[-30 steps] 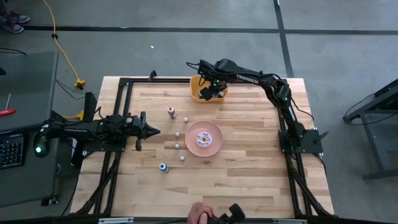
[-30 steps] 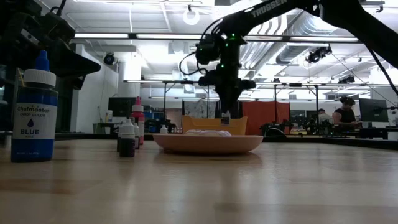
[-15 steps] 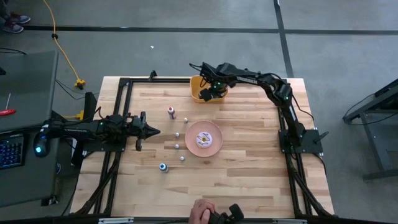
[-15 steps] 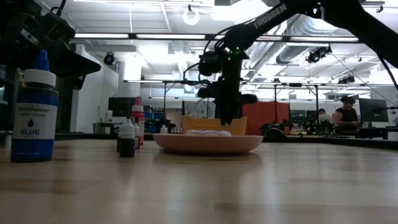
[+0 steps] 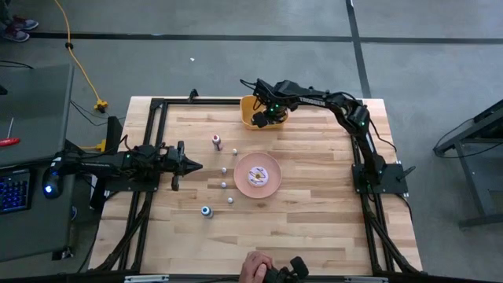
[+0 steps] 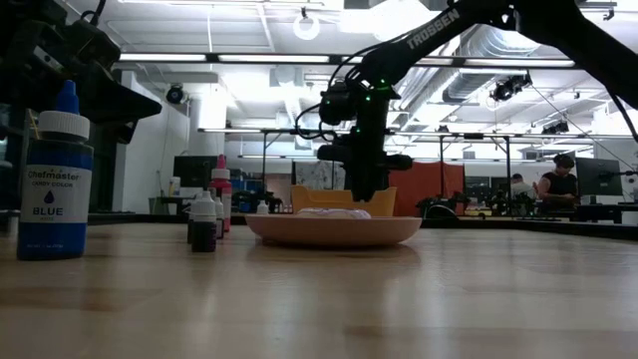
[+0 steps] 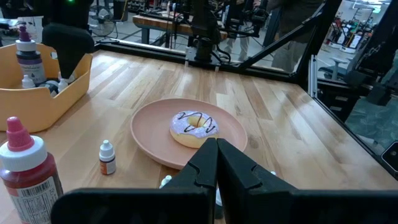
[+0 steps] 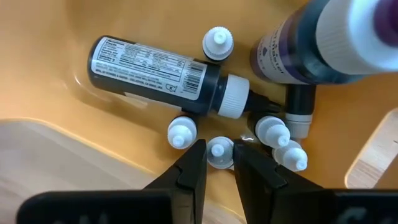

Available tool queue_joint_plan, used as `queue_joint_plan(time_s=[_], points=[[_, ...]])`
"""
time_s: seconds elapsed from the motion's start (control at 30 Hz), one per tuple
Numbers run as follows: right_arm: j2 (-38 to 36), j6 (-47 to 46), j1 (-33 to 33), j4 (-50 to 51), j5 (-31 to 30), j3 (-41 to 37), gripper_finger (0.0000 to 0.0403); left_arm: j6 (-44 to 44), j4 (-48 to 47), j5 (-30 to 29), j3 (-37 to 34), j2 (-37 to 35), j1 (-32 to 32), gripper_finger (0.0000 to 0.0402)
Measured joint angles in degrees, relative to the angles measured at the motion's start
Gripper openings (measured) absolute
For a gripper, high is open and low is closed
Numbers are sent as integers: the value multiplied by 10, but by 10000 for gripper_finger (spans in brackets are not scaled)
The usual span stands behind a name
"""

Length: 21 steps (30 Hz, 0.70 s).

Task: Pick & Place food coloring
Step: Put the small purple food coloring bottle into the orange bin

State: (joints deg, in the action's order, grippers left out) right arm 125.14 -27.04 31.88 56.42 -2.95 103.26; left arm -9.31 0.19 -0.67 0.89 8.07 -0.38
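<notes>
**Entry: food coloring, sorting to bin (places by clock face around the plate, high view)**

1. Person's hand [image 5: 251,270], 6 o'clock, at the counter's [image 5: 314,220] near edge. Well apart from the work.
2. Blue-capped bottle [image 5: 206,211], 8 o'clock, upright and not yet collected.
3. Three small whitish bottles [image 5: 223,185], 7 to 9 o'clock, in a loose line just beside the plate.
4. Left end effector [image 5: 192,166], 9 o'clock, fingers pressed together and waiting, with nothing held.
5. Pink plate [image 5: 271,185] with iced doughnut [image 5: 257,174]. It sits in front of the bin and to the right of the loose bottles.
6. Red-capped bottle [image 5: 216,142], 10 o'clock, upright.
7. Orange bin [image 5: 250,118], 12 o'clock. It holds a dark bottle lying flat [image 8: 155,68], a tall purple bottle [image 8: 298,50] and several small white-capped ones.
8. Right end effector [image 8: 219,163], down inside the bin, fingers narrowly apart. A small bottle's cap [image 8: 219,151] shows in the gap and looks loose.

**Hazards (judged):**
- The cap nearly fills the gap, so lifting could drag that bottle back out.
- The purple bottle stands close by, and a sideways exit may knock it.
- Later reaches cross the plate, so a low path risks clipping its rim or the red-capped bottle.
</notes>
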Motion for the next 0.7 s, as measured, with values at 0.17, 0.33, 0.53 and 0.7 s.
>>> queue_joint_plan(time_s=[0.17, 0.33, 0.53, 0.7], points=[[0, 2, 1, 0, -6, 0, 70, 0, 0, 0, 0, 0, 0, 1], [0, 3, 4, 5, -19, 0, 70, 0, 0, 0, 0, 0, 0, 1], [0, 5, 5, 8, -24, 0, 71, 0, 0, 0, 0, 0, 0, 1], [0, 5, 5, 7, -30, 0, 71, 0, 0, 0, 0, 0, 0, 1]])
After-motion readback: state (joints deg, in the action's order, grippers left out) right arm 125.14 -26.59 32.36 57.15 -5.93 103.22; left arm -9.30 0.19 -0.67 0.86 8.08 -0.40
